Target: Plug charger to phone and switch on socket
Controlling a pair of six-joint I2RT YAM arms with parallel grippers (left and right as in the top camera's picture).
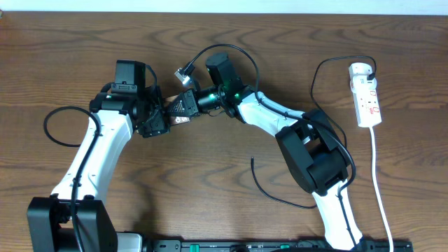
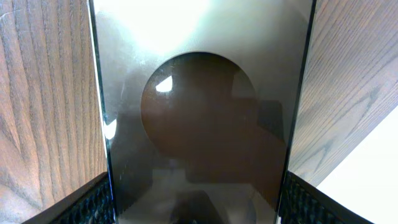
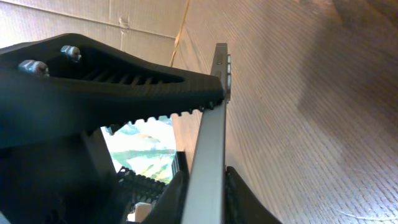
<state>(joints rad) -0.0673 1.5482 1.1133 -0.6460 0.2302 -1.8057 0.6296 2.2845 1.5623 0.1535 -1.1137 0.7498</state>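
Bronze-brown phone (image 2: 199,124) sits mid-table btwn both claws. Left gripper (image 2: 199,202) is clamped on its long edges. Right gripper (image 3: 222,138) straddles it edge-on, grip can't be told. Charger (image 1: 280,197) tip lies loose, well apart. Socket (image 1: 368,98) at far right.

My right gripper (image 3: 216,140) has the phone (image 3: 208,162) between its two black fingers (image 3: 124,87). I see the phone from its thin side, standing tall and leaning a bit. One toothed finger presses near its top, by the small side buttons (image 3: 228,67). The brown wooden table (image 3: 311,124) fills the right side.
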